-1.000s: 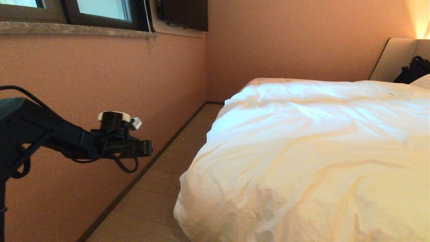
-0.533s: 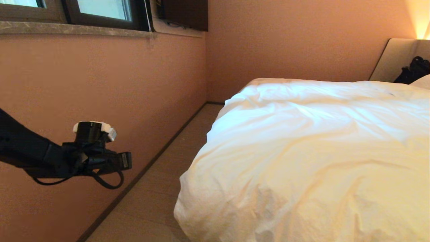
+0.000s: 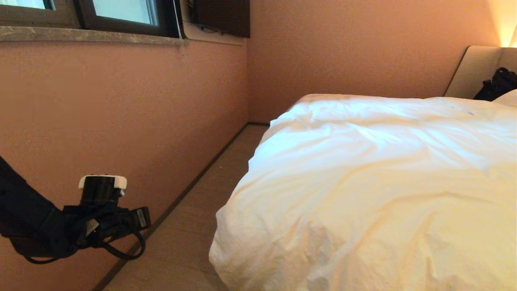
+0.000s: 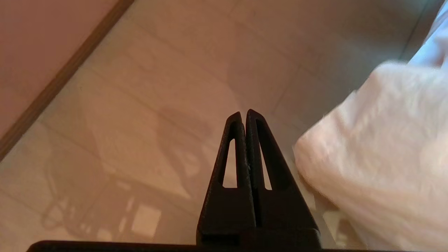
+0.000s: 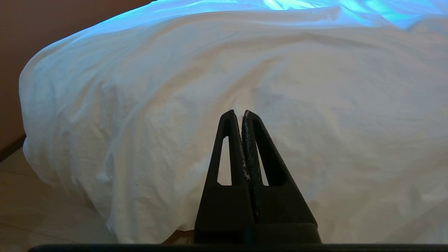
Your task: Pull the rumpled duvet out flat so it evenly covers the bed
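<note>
Duvet (image 4: pixel 381 147) lies beside left gripper (image 4: pixel 244 112) (jaws pressed together).

You have salmon-pink walls (image 3: pixel 121 105) meeting in a corner ahead. High on the left wall sits a dark-framed window (image 3: pixel 121 14) over a stone sill (image 3: pixel 80 35). A dark skirting board (image 3: pixel 190 184) edges the pale wood-look floor (image 3: pixel 194 226). Warm lamplight (image 3: pixel 505 20) glows at the far right.

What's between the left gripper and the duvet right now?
Only bare floor: the head view shows the shut left gripper by the wall, apart from the duvet, with nothing lying on the strip between them.
</note>
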`<state>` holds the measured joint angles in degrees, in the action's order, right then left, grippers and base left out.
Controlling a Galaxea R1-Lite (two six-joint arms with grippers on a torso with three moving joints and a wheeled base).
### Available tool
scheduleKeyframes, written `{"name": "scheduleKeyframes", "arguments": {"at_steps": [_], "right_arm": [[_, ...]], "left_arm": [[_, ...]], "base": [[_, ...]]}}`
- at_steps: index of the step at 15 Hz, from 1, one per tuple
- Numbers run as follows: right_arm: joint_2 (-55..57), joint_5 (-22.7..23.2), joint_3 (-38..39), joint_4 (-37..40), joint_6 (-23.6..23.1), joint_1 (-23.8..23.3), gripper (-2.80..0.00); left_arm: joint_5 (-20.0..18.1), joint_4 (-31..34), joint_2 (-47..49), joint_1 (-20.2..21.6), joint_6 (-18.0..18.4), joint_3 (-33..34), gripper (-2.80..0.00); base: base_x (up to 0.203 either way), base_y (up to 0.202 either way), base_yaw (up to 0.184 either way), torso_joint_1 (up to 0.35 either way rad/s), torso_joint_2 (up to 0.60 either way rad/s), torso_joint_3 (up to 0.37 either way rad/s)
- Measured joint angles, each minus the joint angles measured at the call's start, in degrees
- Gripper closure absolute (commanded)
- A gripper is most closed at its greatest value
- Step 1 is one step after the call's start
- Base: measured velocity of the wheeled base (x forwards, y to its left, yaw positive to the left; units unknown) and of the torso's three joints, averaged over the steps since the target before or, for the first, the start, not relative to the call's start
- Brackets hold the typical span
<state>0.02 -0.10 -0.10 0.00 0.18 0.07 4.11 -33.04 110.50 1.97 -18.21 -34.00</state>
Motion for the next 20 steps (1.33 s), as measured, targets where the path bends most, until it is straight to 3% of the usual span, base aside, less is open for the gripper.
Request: {"name": "scheduleKeyframes", "arguments": {"at_steps": [8,20], "right_arm": [[0.0,0.02,0.0,0.0,-0.01,0.02,0.0],[0.0,0.02,0.0,0.0,-0.01,0.02,0.0]], "left_arm": [[-1.54,-0.83,-8.17,-0.47,0.08,9.52,0.0],[-10.35,-0.84,-18.68,-1.68,0.74,16.06,0.0]], "base": [[0.0,0.0,0.0,0.0,0.0,0.0],[0.0,0.0,0.0,0.0,0.0,0.0]]}}
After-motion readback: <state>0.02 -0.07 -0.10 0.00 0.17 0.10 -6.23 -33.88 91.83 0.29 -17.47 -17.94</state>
